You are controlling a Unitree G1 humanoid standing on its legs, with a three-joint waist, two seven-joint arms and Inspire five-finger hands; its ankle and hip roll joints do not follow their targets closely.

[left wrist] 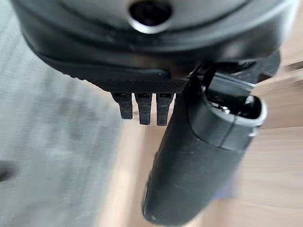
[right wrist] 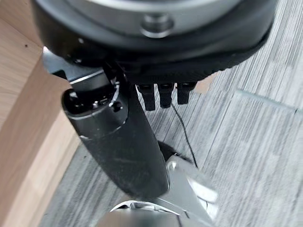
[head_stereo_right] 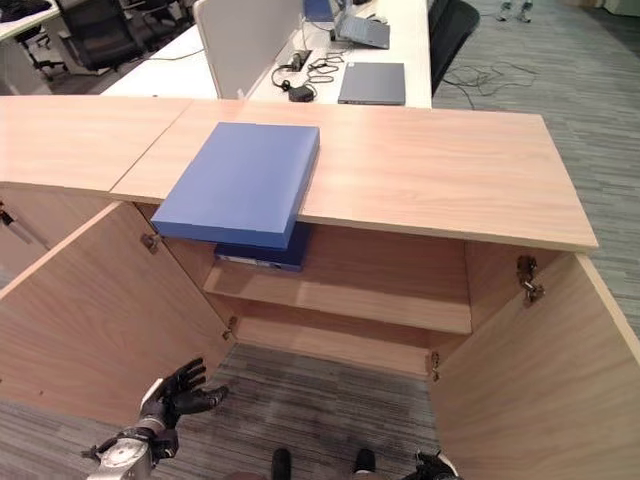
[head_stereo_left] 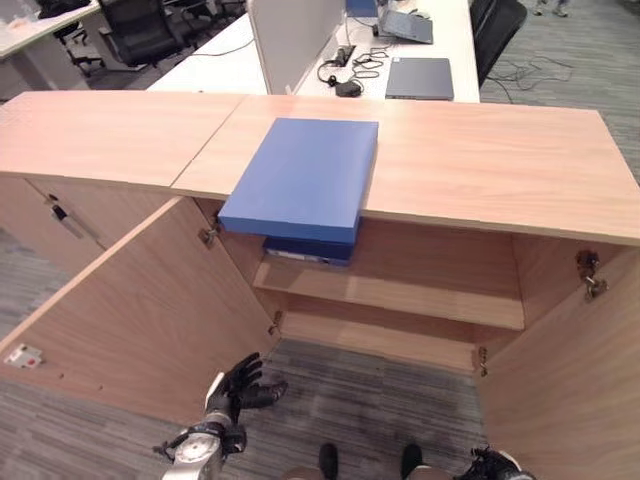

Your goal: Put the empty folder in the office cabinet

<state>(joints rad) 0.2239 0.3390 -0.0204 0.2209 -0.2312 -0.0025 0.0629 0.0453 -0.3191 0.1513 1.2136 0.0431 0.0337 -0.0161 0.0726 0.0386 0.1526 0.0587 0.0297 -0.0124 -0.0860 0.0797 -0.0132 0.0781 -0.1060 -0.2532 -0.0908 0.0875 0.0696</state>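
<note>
a: status of the task?

b: not started, by my reading. the blue folder (head_stereo_left: pixel 302 178) lies flat on the cabinet top (head_stereo_left: pixel 480 160), centre of the frame, its near edge overhanging the open compartment. both cabinet doors (head_stereo_left: pixel 130 310) stand open. a second, darker blue folder (head_stereo_left: pixel 308 250) sits on the upper shelf (head_stereo_left: pixel 400 295) directly beneath it.

a: hand states?

b: left hand (head_stereo_left: pixel 238 388), lower left of the frame, low in front of the open left door: fingers loosely spread, holding nothing. its wrist view shows the thumb extended and the fingertips (left wrist: pixel 144 108) clear of any object. right hand (head_stereo_left: pixel 492 466), bottom edge right of centre: its wrist view shows the fingertips (right wrist: pixel 165 94) over the grey carpet (right wrist: pixel 255 142), relaxed, nothing held.

a: remaining steps?

b: judged from the layout: reach up to the folder, grasp it, lower it into the compartment, set it on a shelf. all of that is outstanding.

a: any labels or writing?

b: none legible. the folder cover is plain blue. a small white plate (head_stereo_left: pixel 24 354) on the left door is too small to read.
</note>
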